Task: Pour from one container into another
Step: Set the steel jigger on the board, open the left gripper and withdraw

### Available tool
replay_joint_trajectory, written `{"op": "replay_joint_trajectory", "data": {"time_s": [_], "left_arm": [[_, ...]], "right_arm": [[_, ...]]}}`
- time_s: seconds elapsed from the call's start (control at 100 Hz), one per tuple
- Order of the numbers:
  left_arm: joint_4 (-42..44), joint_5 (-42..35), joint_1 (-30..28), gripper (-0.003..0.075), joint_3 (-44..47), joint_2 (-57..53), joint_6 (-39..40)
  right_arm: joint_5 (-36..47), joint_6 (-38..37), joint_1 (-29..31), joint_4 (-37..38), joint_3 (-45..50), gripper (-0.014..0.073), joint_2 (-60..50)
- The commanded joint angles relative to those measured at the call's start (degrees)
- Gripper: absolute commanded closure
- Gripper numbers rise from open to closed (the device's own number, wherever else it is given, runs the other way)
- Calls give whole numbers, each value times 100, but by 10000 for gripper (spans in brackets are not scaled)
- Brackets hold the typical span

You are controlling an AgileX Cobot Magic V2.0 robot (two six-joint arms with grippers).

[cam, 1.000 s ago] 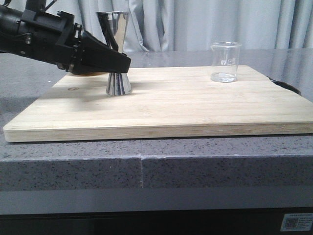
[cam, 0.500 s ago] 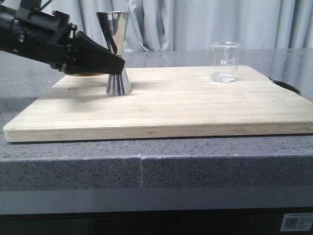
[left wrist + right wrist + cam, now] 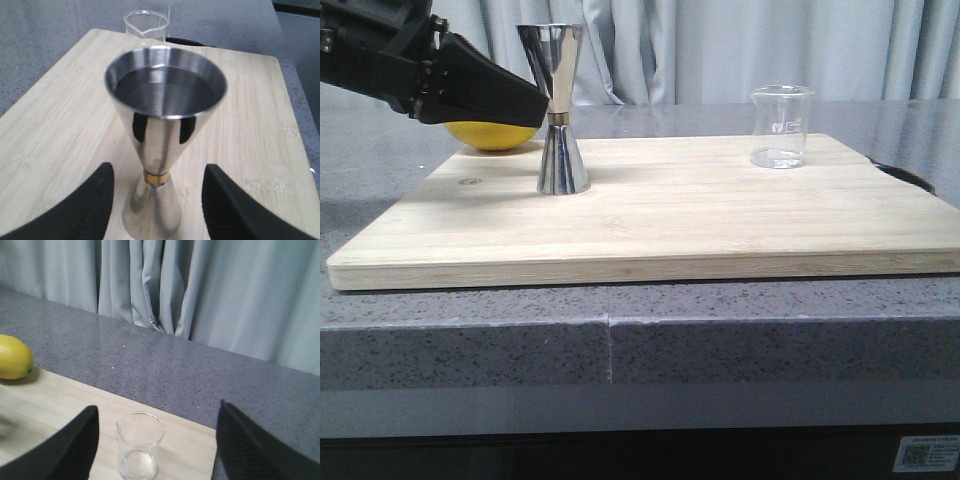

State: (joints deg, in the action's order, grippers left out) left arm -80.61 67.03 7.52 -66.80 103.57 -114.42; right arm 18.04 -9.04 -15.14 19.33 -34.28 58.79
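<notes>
The jigger (image 3: 558, 108) is standing upright on the left part of the wooden board (image 3: 660, 215), its top cup open and shiny inside in the left wrist view. The left gripper (image 3: 156, 200) is hovering just to the jigger's left, its black fingers (image 3: 95, 200) spread wide on either side of the narrow gold waist and touching nothing (the gap on each side is plain in the wrist view). A lemon (image 3: 492, 134) is lying behind the gripper, near the board's far left corner.

The beaker (image 3: 781, 126) is sitting upright on the far right part of the board, well apart from the jigger. The right gripper (image 3: 155, 440) is hanging above and in front of it with fingers (image 3: 250, 445) wide apart, holding nothing; the beaker's lip is pointing toward the lemon.
</notes>
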Motion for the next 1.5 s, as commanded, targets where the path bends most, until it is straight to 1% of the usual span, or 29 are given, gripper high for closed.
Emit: {"op": "replay_joint_trajectory", "data": {"time_s": [0.0,0.33,0.69,0.84,0.95,1.04,1.16,1.22,1.31,1.4,1.49], "left_arm": [[-231,567,-45,348,-125,-306,174],[-65,567,-177,348,-125,-450,332],[179,567,-414,348,-125,-998,643],[194,567,-575,348,-125,-1267,1005],[180,567,-766,348,-125,-1551,1462],[180,567,-957,348,-125,-1835,1836],[142,567,-1171,348,-125,-2254,1891],[-15,424,-1278,349,-125,-2480,1891],[-166,20,-1436,352,-125,-2897,1938],[-166,-698,-1548,352,-125,-3362,2038],[-166,-1558,-1649,352,-125,-3822,2355]], "right_arm": [[460,-7,15,-2,-162,146,-133],[460,-7,15,-2,-162,146,-133],[522,-7,15,-2,-162,146,-133],[553,-7,15,-2,-162,146,-133],[553,-7,15,-2,-196,146,-133],[446,-7,15,-140,-273,146,-133],[373,-7,15,-183,-440,146,-133],[264,-7,15,-183,-584,146,-133],[-170,-7,15,-183,-871,146,-133],[-819,-7,15,-183,-1244,146,-133],[-1381,-7,15,-172,-1634,146,-133]]}}
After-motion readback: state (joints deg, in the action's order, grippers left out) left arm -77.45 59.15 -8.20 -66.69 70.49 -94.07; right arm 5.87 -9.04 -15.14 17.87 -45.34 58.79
